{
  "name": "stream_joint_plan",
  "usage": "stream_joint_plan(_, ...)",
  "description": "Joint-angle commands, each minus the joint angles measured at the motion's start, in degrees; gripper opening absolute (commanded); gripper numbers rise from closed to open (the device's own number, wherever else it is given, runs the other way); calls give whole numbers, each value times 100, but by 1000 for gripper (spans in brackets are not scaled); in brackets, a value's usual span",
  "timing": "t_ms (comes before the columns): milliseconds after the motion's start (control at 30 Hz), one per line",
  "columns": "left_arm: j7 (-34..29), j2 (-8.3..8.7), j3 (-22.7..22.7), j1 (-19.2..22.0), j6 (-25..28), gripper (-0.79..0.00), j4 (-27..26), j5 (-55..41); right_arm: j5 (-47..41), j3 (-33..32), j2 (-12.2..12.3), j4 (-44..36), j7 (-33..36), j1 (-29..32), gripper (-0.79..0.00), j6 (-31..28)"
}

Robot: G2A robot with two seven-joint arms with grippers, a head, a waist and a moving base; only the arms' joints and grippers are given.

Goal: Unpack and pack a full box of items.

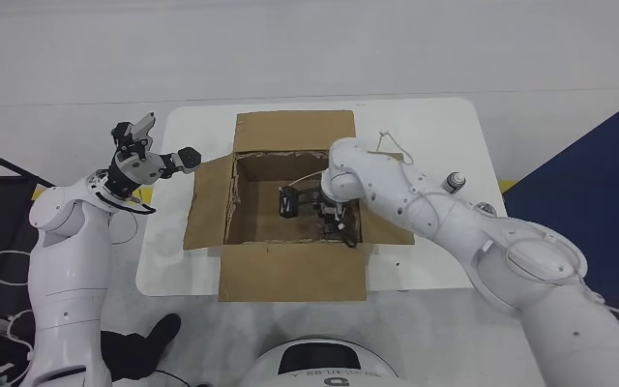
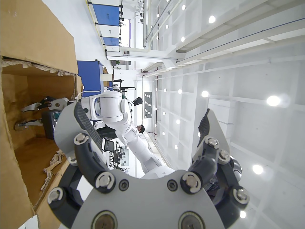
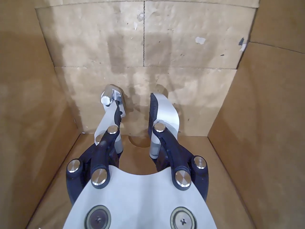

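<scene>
1. An open cardboard box (image 1: 293, 131) stood in the middle of the white worktop (image 1: 435, 126), with its four flaps folded outward.
2. The right gripper (image 3: 133, 101) was down inside the box, above the cardboard floor (image 3: 185, 55).
3. Its fingers (image 3: 164, 110) were a narrow gap apart, with nothing between them.
4. By one of the right fingertips, a small shiny metal piece (image 3: 110, 96) lay on the box floor. What it was could not be told.
5. The left gripper (image 2: 143, 125) hung outside the box, beside its left flap (image 1: 208, 203) and over the worktop's edge.
6. Its fingers (image 2: 83, 120) were spread wide and held nothing.
7. From the left wrist, the box (image 2: 35, 29) showed side-on, with the right gripper (image 2: 27, 115) inside it, near the bottom.
8. The box wall's top edge (image 2: 47, 69) was torn and ragged.
9. Two small round-topped items stood on the worktop to the right of the box, well apart from it. One (image 1: 453, 181) was farther back and the other (image 1: 484, 208) was just beside the right arm.
</scene>
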State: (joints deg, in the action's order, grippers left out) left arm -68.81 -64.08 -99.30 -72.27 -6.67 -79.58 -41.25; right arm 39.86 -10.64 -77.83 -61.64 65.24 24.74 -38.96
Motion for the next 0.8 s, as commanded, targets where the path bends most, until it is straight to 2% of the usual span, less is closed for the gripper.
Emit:
stream_joint_plan(0,0,0,0,0,0,0,0,0,-14,14,11,12,-51,23,-480,-59)
stream_joint_plan(67,0,0,0,0,0,0,0,0,-10,28,29,-12,-144,29,-443,-152)
stream_joint_plan(167,0,0,0,0,0,0,0,0,76,-30,98,-97,-320,34,-437,-312)
stream_joint_plan(333,0,0,0,0,0,0,0,0,359,-199,289,-381,-556,157,-431,-245)
stream_joint_plan(533,0,0,0,0,0,0,0,0,389,-336,526,-705,-547,378,-422,-534)
stream_joint_plan(767,0,0,0,0,0,0,0,0,296,-267,590,-668,-532,425,-400,-539)
